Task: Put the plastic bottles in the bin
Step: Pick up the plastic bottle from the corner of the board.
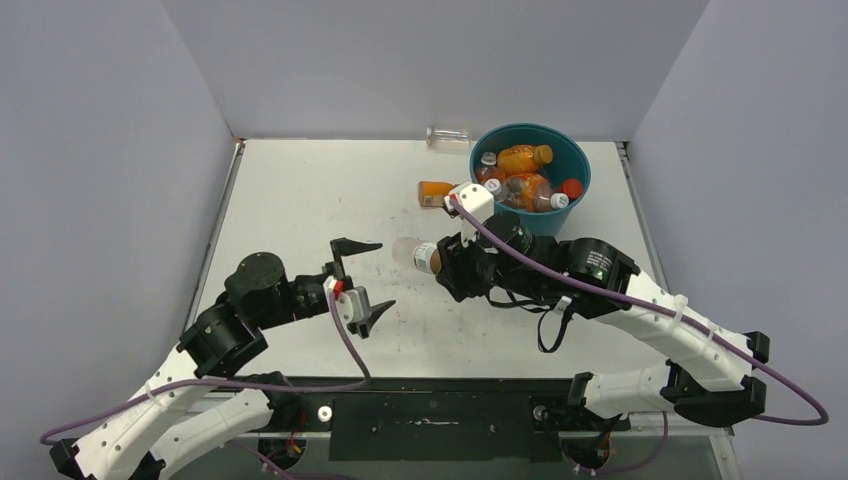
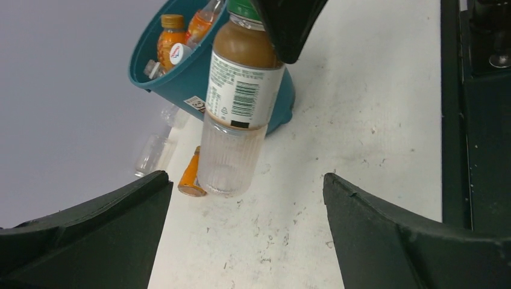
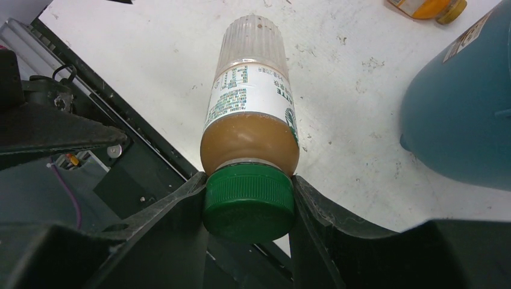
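My right gripper [image 3: 248, 201] is shut on the green cap of a plastic bottle [image 3: 250, 102] with brown drink and a white label. In the top view this bottle [image 1: 427, 257] sticks out leftward from the right gripper [image 1: 452, 262], to the near left of the teal bin [image 1: 545, 222]. The bin holds several orange and clear bottles [image 1: 524, 158]. An orange bottle [image 1: 434, 193] lies on the table at the bin's left side. A clear bottle [image 1: 447, 137] lies by the back wall. My left gripper [image 1: 362, 280] stands wide open and empty, facing the held bottle [image 2: 238, 108].
The table is walled on three sides. The left wrist view shows the bin [image 2: 187, 84], the orange bottle [image 2: 190, 174] and the clear bottle [image 2: 153, 153] beyond the held one. A black base rail [image 1: 430, 410] runs along the near edge.
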